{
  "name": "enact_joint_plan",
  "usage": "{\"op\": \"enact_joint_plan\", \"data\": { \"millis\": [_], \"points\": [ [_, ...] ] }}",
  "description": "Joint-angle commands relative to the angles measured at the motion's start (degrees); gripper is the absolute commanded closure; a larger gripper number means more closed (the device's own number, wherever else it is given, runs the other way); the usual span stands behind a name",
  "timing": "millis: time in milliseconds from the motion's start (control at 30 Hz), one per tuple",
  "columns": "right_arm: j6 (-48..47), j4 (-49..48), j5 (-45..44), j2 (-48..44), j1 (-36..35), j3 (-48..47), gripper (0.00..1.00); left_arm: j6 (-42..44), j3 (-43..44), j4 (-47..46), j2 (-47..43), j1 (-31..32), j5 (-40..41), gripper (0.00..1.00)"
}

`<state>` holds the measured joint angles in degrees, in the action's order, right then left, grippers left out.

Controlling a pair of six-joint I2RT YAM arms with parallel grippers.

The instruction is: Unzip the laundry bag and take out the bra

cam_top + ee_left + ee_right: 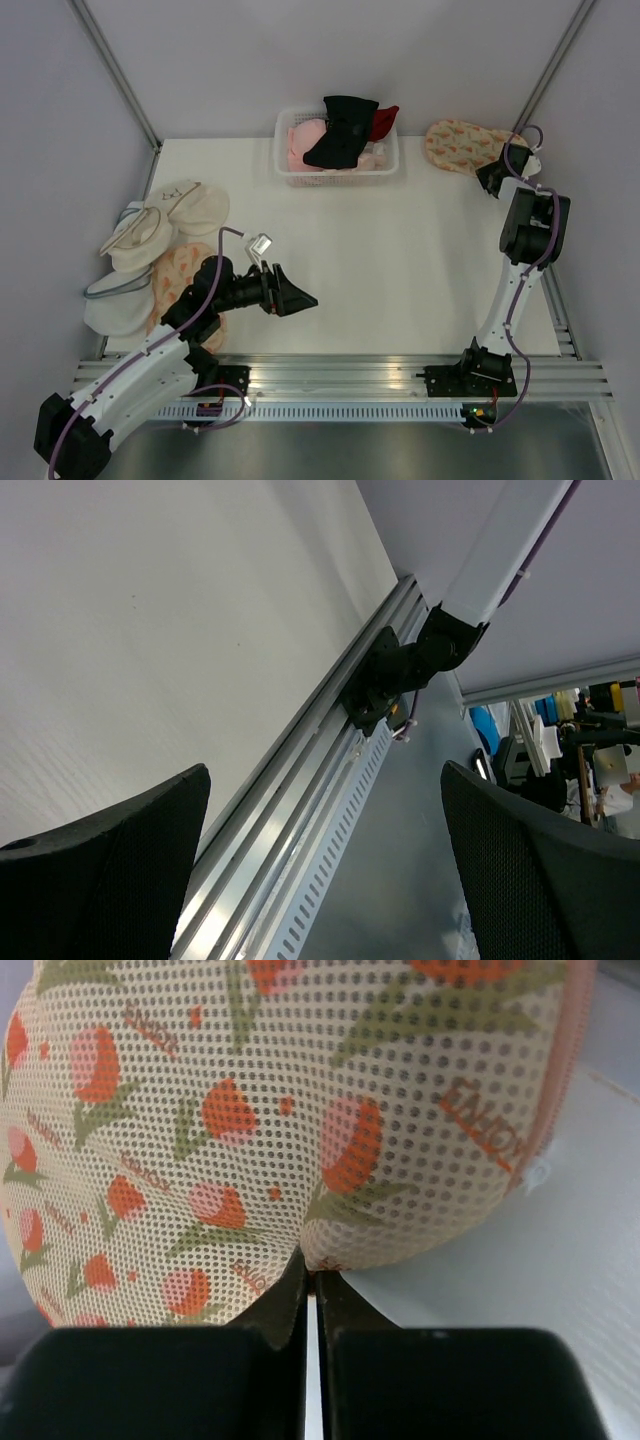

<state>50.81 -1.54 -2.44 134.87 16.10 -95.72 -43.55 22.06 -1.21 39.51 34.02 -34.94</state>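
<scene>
Laundry bag (460, 145) lay at the far right corner of the table (400, 260), long axis roughly left to right. Right gripper (492, 176) sat at its right end, jaws pressed together and pinching a fold of mesh, with the pink zipper edge (560, 1090) just beside. Left gripper (303, 298) was spread wide, well apart from the bag. Bra not visible; judged to be inside the bag.

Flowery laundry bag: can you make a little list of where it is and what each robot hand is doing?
laundry bag: far right corner of the table
right gripper: shut, pinching the bag's edge
left gripper: open, holding nothing, over the near left of the table
</scene>
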Motion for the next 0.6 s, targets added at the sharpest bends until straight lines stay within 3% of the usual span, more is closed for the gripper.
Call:
{"op": "enact_joint_plan", "data": {
  "millis": [0,167,233,400,567],
  "points": [
    [-3.07,8.91,2.17,-2.14,-1.24,6.86,1.0,-2.59,-0.88,-2.83,-1.45,0.34,2.07,0.0],
    [-12.48,19.9,0.42,-9.79,-5.01,9.92,0.99,-2.42,-0.97,-2.57,-0.48,0.43,3.03,0.01],
    [-13.8,23.77,-4.14,-14.7,-6.77,12.82,1.0,-1.89,-0.27,-2.48,0.13,0.43,3.03,0.01],
    [-16.34,22.28,-8.72,-30.52,-14.24,30.31,1.0,-0.83,1.93,-1.78,3.03,0.61,3.91,0.01],
    [-23.82,26.06,-5.83,-44.93,-22.24,44.98,1.0,-0.66,1.49,-1.16,3.82,0.96,6.28,0.01]
  ]
}}
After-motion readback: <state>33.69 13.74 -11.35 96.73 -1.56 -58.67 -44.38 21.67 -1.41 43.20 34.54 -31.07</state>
